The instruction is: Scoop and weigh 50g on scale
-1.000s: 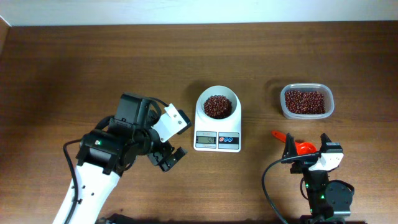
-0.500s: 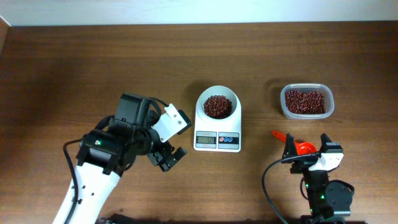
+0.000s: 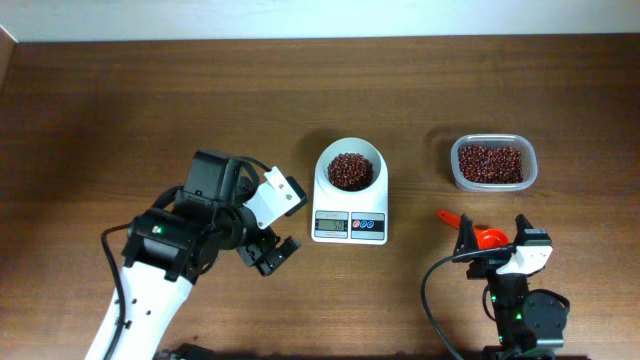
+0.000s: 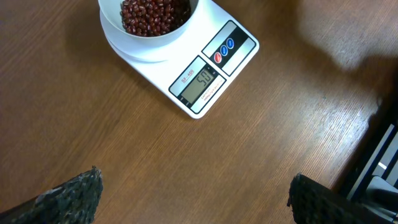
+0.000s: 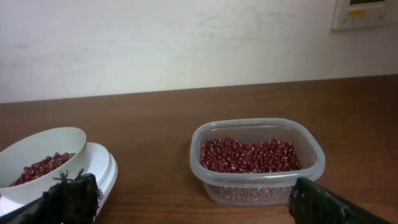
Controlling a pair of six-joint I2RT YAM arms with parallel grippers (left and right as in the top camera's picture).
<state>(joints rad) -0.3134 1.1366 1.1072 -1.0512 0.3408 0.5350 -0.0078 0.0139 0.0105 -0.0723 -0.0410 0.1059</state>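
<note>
1. The left arm (image 3: 150, 275) has a long white shell link topped by black, blocky joint housings; one housing bears a small green mark (image 3: 157, 228)
2. A white box-shaped module (image 3: 275, 195) sits at its wrist, and a thin black cable (image 3: 110, 262) loops along its side
3. The right arm (image 3: 522, 325) is mostly black and rounded, with a green light (image 3: 519, 316), a white wrist block (image 3: 532, 255) and a curving black lead (image 3: 424, 295)
4. The fingertips (image 4: 71, 196) on both arms are dark, with a coarse, bumpy surface
</note>
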